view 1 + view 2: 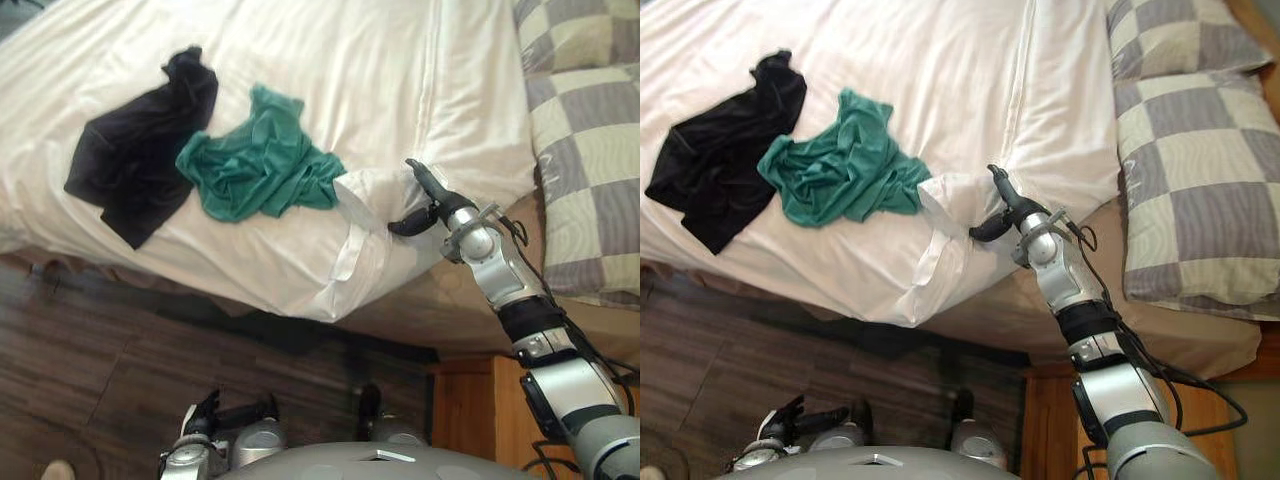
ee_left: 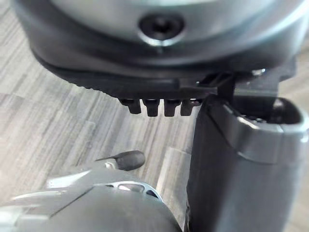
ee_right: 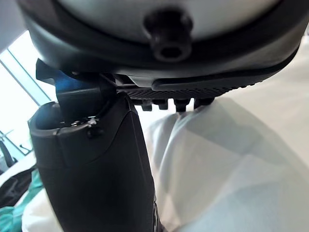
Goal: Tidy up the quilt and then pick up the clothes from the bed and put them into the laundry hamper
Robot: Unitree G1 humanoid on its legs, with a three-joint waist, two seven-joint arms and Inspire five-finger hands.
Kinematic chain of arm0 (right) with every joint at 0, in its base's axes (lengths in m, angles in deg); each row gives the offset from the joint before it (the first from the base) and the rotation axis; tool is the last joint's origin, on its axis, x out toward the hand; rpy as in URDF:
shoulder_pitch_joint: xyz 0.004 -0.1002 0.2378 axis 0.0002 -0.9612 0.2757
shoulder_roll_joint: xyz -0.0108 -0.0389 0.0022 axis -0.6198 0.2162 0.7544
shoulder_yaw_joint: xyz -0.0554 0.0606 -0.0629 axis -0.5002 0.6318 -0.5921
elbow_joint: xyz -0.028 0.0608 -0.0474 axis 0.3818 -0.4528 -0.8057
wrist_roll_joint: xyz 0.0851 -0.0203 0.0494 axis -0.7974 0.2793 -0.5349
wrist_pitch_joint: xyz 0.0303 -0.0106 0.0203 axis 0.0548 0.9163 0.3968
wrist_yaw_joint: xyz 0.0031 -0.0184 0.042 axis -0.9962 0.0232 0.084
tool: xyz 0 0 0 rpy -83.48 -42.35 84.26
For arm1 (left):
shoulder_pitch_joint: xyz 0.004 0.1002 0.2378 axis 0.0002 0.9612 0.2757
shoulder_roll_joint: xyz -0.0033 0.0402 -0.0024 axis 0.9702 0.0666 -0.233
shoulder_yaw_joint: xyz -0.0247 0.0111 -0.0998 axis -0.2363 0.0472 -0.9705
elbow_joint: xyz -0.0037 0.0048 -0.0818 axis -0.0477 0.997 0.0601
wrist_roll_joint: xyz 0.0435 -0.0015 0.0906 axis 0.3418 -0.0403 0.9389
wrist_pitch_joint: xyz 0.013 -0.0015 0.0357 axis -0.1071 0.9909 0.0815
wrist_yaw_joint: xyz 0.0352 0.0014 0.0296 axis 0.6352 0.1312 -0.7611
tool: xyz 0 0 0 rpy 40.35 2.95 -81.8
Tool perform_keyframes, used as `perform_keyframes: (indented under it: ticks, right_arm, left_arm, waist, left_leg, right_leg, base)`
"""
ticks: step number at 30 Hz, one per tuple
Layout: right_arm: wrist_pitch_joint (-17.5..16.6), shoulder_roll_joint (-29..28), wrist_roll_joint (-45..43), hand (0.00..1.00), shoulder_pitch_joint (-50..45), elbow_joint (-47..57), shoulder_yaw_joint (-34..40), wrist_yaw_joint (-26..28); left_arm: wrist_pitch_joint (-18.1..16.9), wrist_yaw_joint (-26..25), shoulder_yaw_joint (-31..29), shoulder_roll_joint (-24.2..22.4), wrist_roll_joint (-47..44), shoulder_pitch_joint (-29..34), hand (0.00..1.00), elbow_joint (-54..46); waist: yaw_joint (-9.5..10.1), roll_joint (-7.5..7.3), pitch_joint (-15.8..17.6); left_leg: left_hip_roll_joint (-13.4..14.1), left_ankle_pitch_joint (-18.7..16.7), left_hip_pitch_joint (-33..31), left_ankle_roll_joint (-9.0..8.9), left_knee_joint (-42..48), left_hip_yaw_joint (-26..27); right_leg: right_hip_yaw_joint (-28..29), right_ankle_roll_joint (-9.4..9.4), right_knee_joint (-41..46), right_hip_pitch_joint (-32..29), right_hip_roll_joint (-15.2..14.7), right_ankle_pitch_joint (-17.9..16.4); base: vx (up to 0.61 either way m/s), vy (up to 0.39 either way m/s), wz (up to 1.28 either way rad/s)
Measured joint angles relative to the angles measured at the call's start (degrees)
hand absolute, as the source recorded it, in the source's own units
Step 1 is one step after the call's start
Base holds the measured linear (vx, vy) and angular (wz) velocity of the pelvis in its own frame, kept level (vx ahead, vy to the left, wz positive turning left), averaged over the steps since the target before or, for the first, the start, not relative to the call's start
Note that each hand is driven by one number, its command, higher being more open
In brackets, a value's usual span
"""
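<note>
Quilt (image 1: pixel 350 60), white, lies across the bed, and its near edge hangs over open wooden floor (image 1: pixel 100 320). At far left on it we see a black garment (image 1: pixel 140 160), its edge touching a green garment (image 1: pixel 260 165). Our left hand (image 1: pixel 203 415) hangs relaxed, low over the floor. Right of the green garment, our right hand (image 1: pixel 443 210) is spread and seems to touch the quilt's folded corner. A checked pillow (image 1: pixel 590 170) lies far right.

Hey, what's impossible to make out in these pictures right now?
Right robot hand: whether it grips the quilt; its own bulk blocks the right wrist view.
Checked pillow: cut off by the eye views' right edge.
Black garment: one edge hidden under the green garment.
</note>
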Motion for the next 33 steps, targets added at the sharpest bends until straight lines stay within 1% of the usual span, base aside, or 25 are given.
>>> perform_keyframes:
  ticks: [1,2,4,6,8,11,13,15,16,17,18,19,20,21,22,23,24,25,26,27,29,31,32,33]
  right_arm:
    - [-0.6,0.0,0.0,0.00,1.7,-1.0,-0.5,-1.4]
    - [-0.8,0.2,0.0,0.00,3.3,-1.6,-1.0,-2.5]
    - [-0.8,0.6,0.0,0.00,5.9,-3.2,-2.4,-3.0]
    - [-0.8,1.9,0.1,0.00,7.7,-4.4,-4.2,-2.9]
    - [-1.0,2.2,-0.3,0.00,8.1,-5.5,-4.4,-3.5]
    - [-1.0,2.3,-0.7,0.00,8.0,-6.0,-3.8,-3.7]
    - [-1.0,2.3,-2.6,0.00,6.3,-5.7,-1.8,-3.7]
    - [-1.0,2.2,-5.8,0.00,1.1,-3.4,2.5,-4.3]
    - [-0.9,2.0,-6.2,0.00,-0.6,-2.3,3.5,-4.5]
    - [-0.6,1.4,-7.7,0.00,-4.3,0.3,5.4,-4.9]
    - [-0.3,1.0,-8.2,0.00,-6.3,1.7,6.4,-5.1]
    - [0.0,-0.6,-8.2,0.00,-10.5,4.4,8.6,-5.4]
    - [0.4,-2.5,-8.6,0.00,-15.0,6.9,10.6,-6.1]
    - [0.4,-3.3,-9.5,0.00,-17.2,8.1,11.6,-6.3]
    - [0.5,-4.3,-10.8,1.00,-21.7,10.2,13.3,-6.9]
    - [0.4,-5.0,-12.1,1.00,-24.8,11.5,14.6,-7.3]
    - [-0.1,-5.7,-13.0,1.00,-27.6,12.7,15.9,-7.6]
    - [-0.9,-6.8,-14.3,1.00,-31.0,14.5,17.4,-7.9]
    - [-2.3,-8.0,-16.7,1.00,-33.9,15.7,19.4,-8.4]
    - [-3.0,-8.8,-18.2,1.00,-35.0,15.8,20.3,-8.5]
    - [-5.6,-12.8,-23.6,1.00,-38.9,15.7,24.1,-8.5]
    - [-7.6,-15.6,-26.0,1.00,-41.0,14.4,25.5,-8.6]
    - [-9.6,-18.0,-27.7,1.00,-42.6,13.0,26.4,-8.6]
    - [-10.8,-19.1,-29.3,1.00,-43.4,12.1,26.8,-8.6]
  left_arm:
    - [-0.1,0.1,0.1,0.5,0.0,-1.1,1.00,-0.1]
    - [0.0,0.1,0.1,0.8,0.0,-2.1,1.00,-0.1]
    - [0.0,0.1,0.1,1.1,-0.1,-3.2,1.00,0.0]
    - [0.0,0.2,0.2,1.2,-0.7,-3.9,1.00,0.0]
    - [-0.1,0.5,0.4,1.3,-2.8,-3.9,1.00,0.1]
    - [-0.4,0.6,0.9,1.5,-2.5,-3.9,1.00,0.0]
    - [-0.4,0.6,1.3,1.5,-2.5,-3.9,1.00,0.0]
    - [0.0,0.6,2.2,1.5,-2.4,-3.7,1.00,0.0]
    - [0.2,0.6,2.3,1.5,-2.4,-3.6,1.00,0.0]
    - [0.5,0.7,2.3,1.5,-2.4,-3.3,1.00,0.0]
    - [0.9,0.7,2.3,1.6,-2.4,-3.1,1.00,0.0]
    - [1.7,0.6,2.3,1.6,-2.2,-2.5,1.00,0.1]
    - [1.9,0.6,2.3,1.5,-1.8,-1.5,1.00,0.1]
    - [2.1,0.6,2.4,1.4,-1.5,-1.1,1.00,0.1]
    - [2.2,0.6,2.6,1.1,0.0,-0.6,1.00,0.5]
    - [2.3,0.7,2.8,1.1,0.1,-0.3,1.00,0.8]
    - [2.4,0.7,3.0,1.0,0.1,0.3,1.00,1.3]
    - [2.5,0.8,3.1,0.7,0.1,1.4,1.00,1.8]
    - [2.6,0.9,3.0,0.1,0.1,1.7,1.00,2.5]
    - [2.6,0.8,3.0,-0.1,0.1,2.1,1.00,2.5]
    - [2.6,0.8,3.0,-0.5,0.0,3.1,1.00,2.8]
    - [2.8,0.9,2.9,-0.6,0.0,3.3,1.00,3.0]
    - [3.2,1.1,2.6,-0.6,0.0,3.3,1.00,3.5]
    - [3.7,1.4,2.3,-0.7,0.0,3.3,1.00,3.5]
  waist:
    - [0.41,-0.34,1.2]
    - [0.90,-0.55,2.2]
    - [1.21,-0.56,3.8]
    - [1.69,-0.53,4.1]
    - [1.93,-0.61,4.2]
    - [2.04,-0.64,4.2]
    - [2.09,-0.68,4.2]
    - [2.32,-0.91,4.0]
    - [2.31,-1.02,3.9]
    - [2.06,-1.37,3.6]
    - [1.78,-1.56,3.2]
    - [1.00,-1.97,2.1]
    - [0.64,-2.33,0.6]
    - [0.34,-2.45,-0.1]
    - [-0.63,-2.33,-1.3]
    - [-1.13,-2.17,-2.3]
    - [-1.78,-1.80,-3.5]
    - [-2.55,-1.06,-5.1]
    - [-3.03,-0.20,-6.0]
    - [-3.49,0.15,-6.4]
    - [-4.46,1.08,-7.4]
    - [-4.91,1.18,-7.7]
    - [-5.34,1.22,-8.1]
    - [-5.36,1.21,-8.4]
  left_leg:
    - [0.1,0.3,-1.2,0.09,0.4,-0.1]
    - [0.1,0.4,-2.2,0.11,0.7,-0.2]
    - [0.2,0.7,-2.6,0.20,0.7,-0.4]
    - [0.2,1.0,-3.8,0.29,0.7,-0.7]
    - [0.1,1.3,-4.1,0.28,0.6,-0.9]
    - [0.0,1.3,-3.7,0.30,0.6,-0.9]
    - [0.0,1.3,-2.6,0.30,0.5,-0.9]
    - [0.0,1.3,-1.1,0.28,-0.1,-0.9]
    - [0.0,1.3,-0.7,0.28,-0.4,-0.8]
    - [-0.1,1.3,0.0,0.28,-0.6,-0.5]
    - [-0.1,1.3,0.1,0.28,-0.7,-0.4]
    - [-0.2,1.3,0.5,0.28,-1.0,0.1]
    - [-0.3,1.3,1.5,0.25,-1.6,1.2]
    - [-0.4,1.2,1.9,0.25,-1.7,1.6]
    - [-0.5,0.9,2.8,0.23,-1.7,1.9]
    - [-0.6,0.6,3.4,0.21,-1.8,2.5]
    - [-0.6,0.2,4.0,0.12,-1.8,3.1]
    - [-0.7,-0.2,4.5,0.08,-1.8,3.9]
    - [-0.8,-0.7,5.4,0.12,-1.8,4.7]
    - [-0.8,-0.8,5.9,0.11,-1.8,4.9]
    - [-0.6,-1.7,7.4,-0.19,-1.7,6.4]
    - [-0.4,-2.1,8.3,-0.37,-1.7,7.6]
    - [-0.2,-2.3,8.9,-0.56,-1.7,8.3]
    - [-0.1,-2.5,9.1,-0.70,-1.7,8.7]
  right_leg:
    - [0.1,-0.27,-0.1,-1.1,0.1,0.5]
    - [0.1,-0.10,-0.5,-1.6,0.1,1.1]
    - [0.1,-0.51,-1.1,-1.7,0.3,1.7]
    - [0.1,-0.54,-1.1,-2.7,0.3,2.0]
    - [-0.1,-0.56,-1.2,-3.0,0.3,2.0]
    - [-0.1,-0.56,-1.2,-2.7,0.2,2.0]
    - [-0.2,-0.56,-1.2,-1.7,0.2,2.0]
    - [-0.1,-0.56,-1.2,-0.2,0.2,2.0]
    - [0.0,-0.55,-1.2,0.0,0.2,2.0]
    - [0.1,-0.53,-1.2,0.5,0.2,2.0]
    - [0.2,-0.52,-1.2,0.6,0.2,1.9]
    - [0.4,-0.51,-1.2,0.6,0.2,1.9]
    - [1.6,-0.30,-1.2,0.7,0.2,1.7]
    - [1.9,-0.16,-1.2,0.9,0.1,1.5]
    - [2.4,0.22,-1.1,1.5,0.0,1.2]
    - [3.0,0.57,-0.9,1.7,0.0,0.8]
    - [3.6,0.54,-0.7,1.8,0.0,0.6]
    - [4.5,0.81,-0.5,1.8,0.0,0.4]
    - [5.3,1.07,-0.5,2.3,0.0,0.1]
    - [5.5,1.12,-0.5,2.6,0.0,0.0]
    - [6.9,1.01,-0.2,3.3,0.3,-0.5]
    - [7.7,0.92,-0.1,3.6,0.6,-0.6]
    - [8.2,0.86,-0.1,3.6,0.8,-0.7]
    - [8.6,0.81,0.0,3.6,1.0,-0.7]
  base:
    - [-0.13,-0.005,-0.03]
    - [-0.12,-0.005,-0.02]
    - [-0.09,-0.006,0.04]
    - [-0.06,-0.005,0.05]
    - [-0.01,-0.016,0.04]
    - [0.00,0.000,0.00]
    - [0.01,0.000,0.02]
    - [0.01,0.007,0.06]
    - [0.00,0.000,0.00]
    - [0.00,0.012,-0.05]
    - [0.00,0.010,-0.08]
    - [0.01,0.004,-0.24]
    - [0.01,0.003,-0.30]
    - [0.02,0.003,-0.31]
    - [0.02,0.003,-0.21]
    - [0.02,0.009,-0.25]
    - [0.02,0.013,-0.33]
    - [0.02,0.015,-0.39]
    - [0.02,0.011,-0.32]
    - [0.02,0.008,-0.29]
    - [0.02,0.002,-0.31]
    - [0.02,-0.010,-0.31]
    - [0.02,-0.019,-0.26]
    - [0.02,-0.028,-0.30]
